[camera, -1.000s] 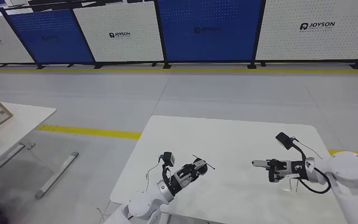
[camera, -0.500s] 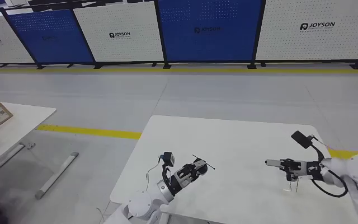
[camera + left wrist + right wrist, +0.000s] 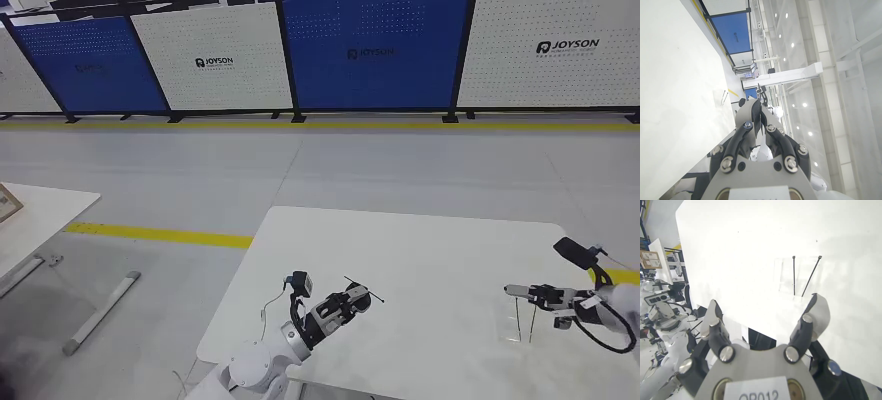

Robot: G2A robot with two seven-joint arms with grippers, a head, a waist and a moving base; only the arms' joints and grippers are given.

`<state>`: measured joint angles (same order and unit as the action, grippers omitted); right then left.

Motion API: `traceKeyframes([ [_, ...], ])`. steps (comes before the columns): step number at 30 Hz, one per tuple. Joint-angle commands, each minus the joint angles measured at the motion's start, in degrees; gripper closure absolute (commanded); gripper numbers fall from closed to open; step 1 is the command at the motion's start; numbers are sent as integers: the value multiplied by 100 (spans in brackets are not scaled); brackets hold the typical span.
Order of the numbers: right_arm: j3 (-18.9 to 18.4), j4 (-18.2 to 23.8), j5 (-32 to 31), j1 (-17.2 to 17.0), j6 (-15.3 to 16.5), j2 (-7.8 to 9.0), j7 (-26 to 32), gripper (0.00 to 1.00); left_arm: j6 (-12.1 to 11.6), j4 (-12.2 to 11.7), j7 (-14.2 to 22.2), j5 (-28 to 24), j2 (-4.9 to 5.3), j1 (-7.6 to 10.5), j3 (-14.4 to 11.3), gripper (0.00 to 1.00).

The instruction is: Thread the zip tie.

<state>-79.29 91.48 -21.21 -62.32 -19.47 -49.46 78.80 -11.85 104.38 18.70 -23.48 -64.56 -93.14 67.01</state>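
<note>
Pinching a zip tie (image 3: 762,93), the left claw (image 3: 759,106) hovers over the worktop (image 3: 677,85); the right claw (image 3: 764,303) hangs spread near two loose ties (image 3: 794,275).

The table top (image 3: 400,260) is smooth and matt, and the zip ties (image 3: 794,275) look like black plastic.

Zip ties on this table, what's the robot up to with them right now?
The left tool is shut on one zip tie, holding it up above the table near the robot's edge. The right tool is open and empty, hovering across the table just short of two spare ties that lie on a clear sheet. The held tie looks straight, so nothing is threaded yet.
</note>
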Motion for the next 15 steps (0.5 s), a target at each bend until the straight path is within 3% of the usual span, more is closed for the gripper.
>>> traceKeyframes([
  [1,0,0,-8,0,-1,0,0,0,0,0,0,0,0,0,0,100],
  [3,0,0,-8,0,-1,0,0,0,0,0,0,0,0,0,0,100],
  [7,168,-34,-134,131,325,5,78,0,0,0,0,0,0,0,0,100],
  [10,515,-260,-164,442,321,-24,84,0,0,0,0,0,0,0,0,100],
  [15,1439,-908,-540,1082,-1,-79,84,0,0,0,0,0,0,0,0,100],
])
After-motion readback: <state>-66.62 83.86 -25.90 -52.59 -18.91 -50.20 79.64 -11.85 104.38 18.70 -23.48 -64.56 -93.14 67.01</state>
